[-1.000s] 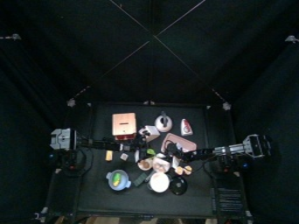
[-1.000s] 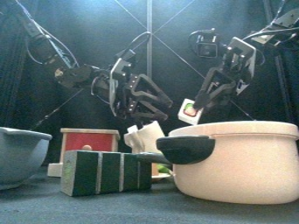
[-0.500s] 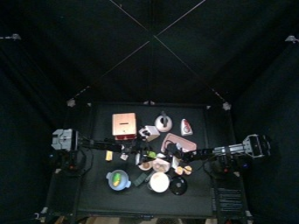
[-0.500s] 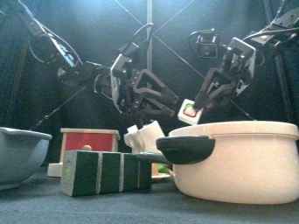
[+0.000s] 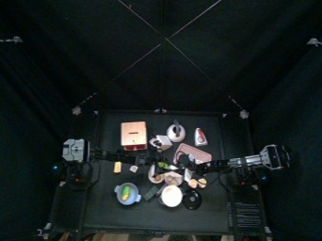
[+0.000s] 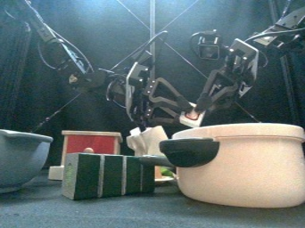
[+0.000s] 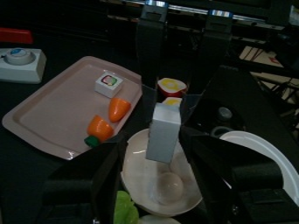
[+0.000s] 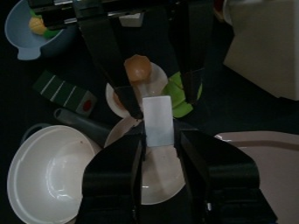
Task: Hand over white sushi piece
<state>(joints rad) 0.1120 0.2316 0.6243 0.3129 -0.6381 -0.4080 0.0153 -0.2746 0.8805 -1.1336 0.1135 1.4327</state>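
The white sushi piece (image 8: 156,122), a tall white block, hangs in the air above the table's middle. My right gripper (image 8: 158,147) is shut on it, and in the front view (image 6: 193,114) it holds the piece (image 6: 191,112) above the white pot. My left gripper (image 7: 163,156) is open, with its jaws standing wide on either side of the piece (image 7: 163,133) without touching it. In the front view the left gripper (image 6: 165,107) sits close beside the right one. In the top view both arms meet near the table's middle (image 5: 167,171).
A pink tray (image 7: 41,109) holds a small sushi roll (image 7: 108,83) and two halves of a carrot. A white bowl (image 7: 140,179) lies below the grippers. A white pot (image 6: 244,169), a grey bowl (image 6: 18,156), a red box (image 6: 89,141) and a dark block (image 6: 107,175) stand in front.
My left gripper has moved right, closing in on the right gripper and the sushi piece. The right gripper has stayed in place with the piece.
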